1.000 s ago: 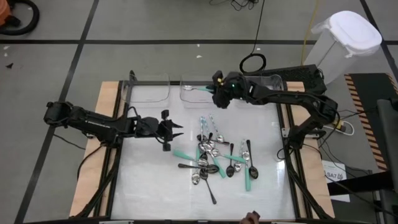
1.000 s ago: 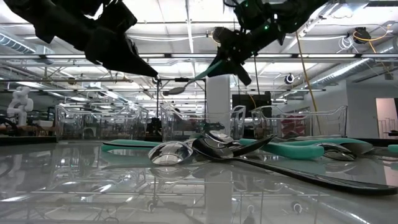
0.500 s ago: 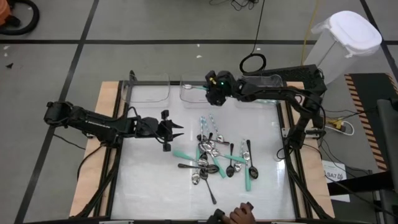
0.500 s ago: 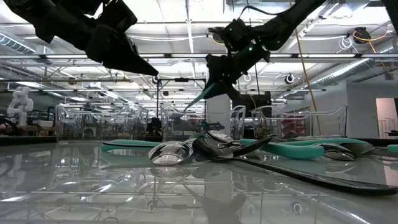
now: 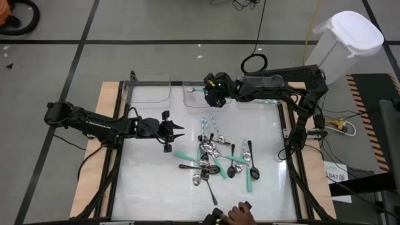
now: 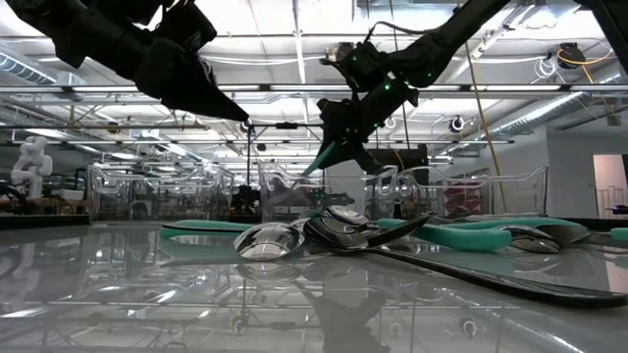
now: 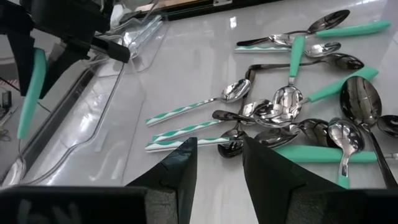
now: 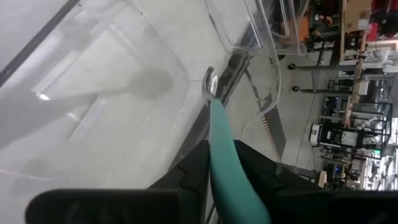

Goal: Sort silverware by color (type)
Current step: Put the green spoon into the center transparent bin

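Two dark arms above a white table, the right one holding a teal-handled spoon over a clear bin.

The landmark is the heap of small spoons (image 5: 219,159) lying on the glossy white tabletop (image 5: 150,187): black ones, shiny silver ones with teal-green handles, and silver ones with pale-blue striped handles, crossing and touching one another. Left of the heap, the left gripper (image 5: 177,131) hangs above the bare table with its two dark fingers apart and nothing between them. Beyond the heap, at the table's far edge, stands a clear plastic bin (image 5: 194,94). Above that bin, the right gripper (image 5: 210,94) has its fingers clamped on the handle of a teal-handled silver spoon (image 8: 225,149), whose bowl points down into the bin. Near the heap's front edge, a person's hand (image 5: 237,215) shows.
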Tool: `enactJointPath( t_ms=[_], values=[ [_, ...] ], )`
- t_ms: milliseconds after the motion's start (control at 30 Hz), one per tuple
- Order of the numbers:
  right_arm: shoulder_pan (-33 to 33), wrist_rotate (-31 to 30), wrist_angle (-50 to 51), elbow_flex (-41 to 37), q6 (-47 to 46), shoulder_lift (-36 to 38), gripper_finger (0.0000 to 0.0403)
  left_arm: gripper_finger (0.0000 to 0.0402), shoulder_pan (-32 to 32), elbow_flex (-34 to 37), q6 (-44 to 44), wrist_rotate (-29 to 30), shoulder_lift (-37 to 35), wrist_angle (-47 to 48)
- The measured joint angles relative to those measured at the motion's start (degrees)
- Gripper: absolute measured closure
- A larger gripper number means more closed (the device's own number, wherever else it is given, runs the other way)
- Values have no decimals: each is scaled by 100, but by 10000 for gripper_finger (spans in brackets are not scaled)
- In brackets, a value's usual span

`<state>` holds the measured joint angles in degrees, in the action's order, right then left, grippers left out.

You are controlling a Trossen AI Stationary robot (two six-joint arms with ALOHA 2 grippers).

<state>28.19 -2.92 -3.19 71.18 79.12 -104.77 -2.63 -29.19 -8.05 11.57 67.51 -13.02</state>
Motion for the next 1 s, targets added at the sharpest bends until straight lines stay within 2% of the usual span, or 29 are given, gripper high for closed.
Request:
enactJointPath(
  t_ms=[600,700,1000],
  values=[
    [3,-20,-14,0,107,2,337,275,0,-2,68,-2,0,-4],
    [3,-23,3,0,107,2,321,275,0,-2,72,-2,0,-5],
    [45,-96,2,-2,97,4,232,275,0,-2,85,-2,0,-7]
  ],
)
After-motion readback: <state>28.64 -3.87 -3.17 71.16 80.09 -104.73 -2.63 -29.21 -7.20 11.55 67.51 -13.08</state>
